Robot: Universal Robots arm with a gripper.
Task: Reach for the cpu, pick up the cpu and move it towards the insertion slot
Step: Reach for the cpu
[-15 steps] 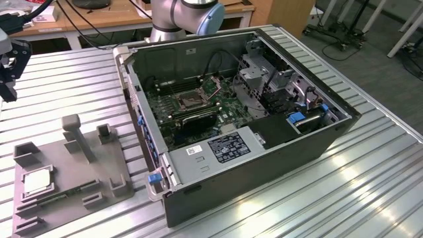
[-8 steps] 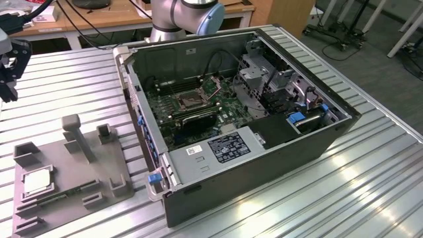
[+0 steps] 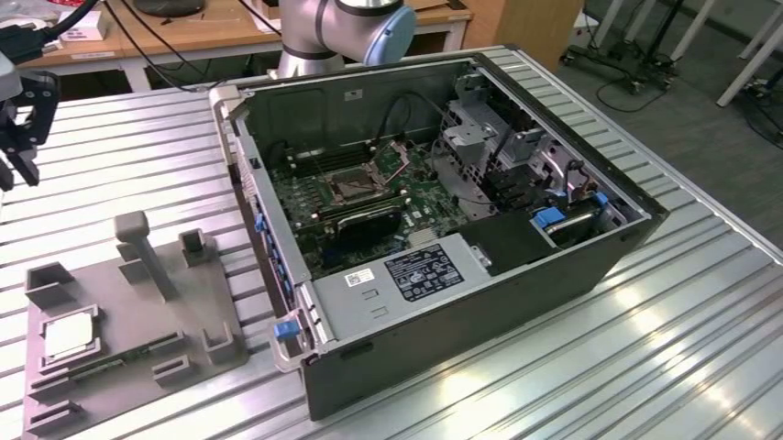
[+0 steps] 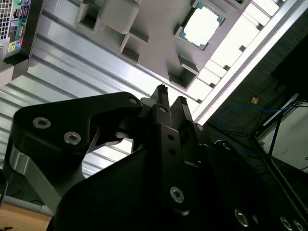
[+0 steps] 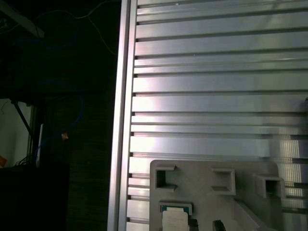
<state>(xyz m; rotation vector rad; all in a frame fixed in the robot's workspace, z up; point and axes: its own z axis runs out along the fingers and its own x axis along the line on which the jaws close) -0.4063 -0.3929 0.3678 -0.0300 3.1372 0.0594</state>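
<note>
Gripper (image 3: pixel 22 137), part open, hangs well apart from the chip (image 3: pixel 69 335); a skewed approach could knock it askew.

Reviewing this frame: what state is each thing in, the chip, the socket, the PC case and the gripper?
cpu: lying flat in its recess on the grey fixture plate, not gripped.
insertion slot: dark centre, no chip seated.
computer case: on its side, side panel off, inside exposed.
gripper: above the table, apart from the cpu, carrying nothing.
</note>
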